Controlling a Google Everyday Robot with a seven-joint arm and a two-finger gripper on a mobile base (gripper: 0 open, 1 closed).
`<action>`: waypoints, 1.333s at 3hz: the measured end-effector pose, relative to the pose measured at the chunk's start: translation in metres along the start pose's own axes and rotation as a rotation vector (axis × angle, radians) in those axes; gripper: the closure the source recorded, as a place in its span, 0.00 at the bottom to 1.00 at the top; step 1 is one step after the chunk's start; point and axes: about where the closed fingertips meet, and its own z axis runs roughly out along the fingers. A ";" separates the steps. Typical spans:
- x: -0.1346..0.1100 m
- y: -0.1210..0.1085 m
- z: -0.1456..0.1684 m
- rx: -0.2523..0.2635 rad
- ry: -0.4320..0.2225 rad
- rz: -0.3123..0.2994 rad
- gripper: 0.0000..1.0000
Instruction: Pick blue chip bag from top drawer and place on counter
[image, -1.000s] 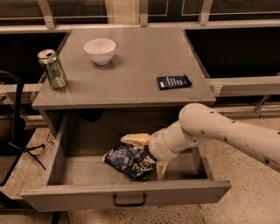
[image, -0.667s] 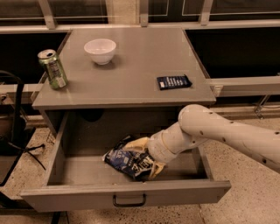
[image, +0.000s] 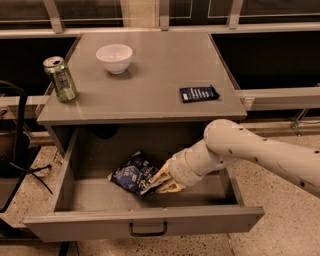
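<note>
While the top drawer (image: 145, 221) sits pulled fully open under the grey cabinet, the arm (image: 240, 147) reaches in from the right, angled down and left across the drawer's right side. Claw (image: 156, 184) is inside the drawer, low, roughly mid-width, pointing left. Its two tan fingers (image: 162, 174) are closing at the right edge of the blue chip bag (image: 131, 175), but it's still partly open and not yet gripping the bag.

Bag: crumpled, dark blue with white print, silvery edge showing toward the claw. It's in the drawer, centre-left of the floor, closer to the front panel than the back. Left end looks down near the drawer floor, right end is at the claw. Can't tell whether any of it is off the floor.

Drawer front has a small black handle (image: 148, 230) at centre.

Surface (image: 155, 80) above the drawer carries three things, well apart from each other:
- white bowl (image: 114, 57), upright, back-left of centre
- green can (image: 60, 79), upright, near the left edge
- flat dark blue packet (image: 198, 93), lying flat near the front-right corner

Front-centre of the surface is bare grey. Black stand legs (image: 20, 165) are on the speckled floor left of the cabinet.
</note>
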 end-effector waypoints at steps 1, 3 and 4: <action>0.000 0.000 0.000 0.000 0.000 0.000 0.96; 0.000 -0.001 0.000 -0.002 -0.001 -0.003 1.00; -0.005 -0.033 -0.017 0.031 0.000 -0.086 1.00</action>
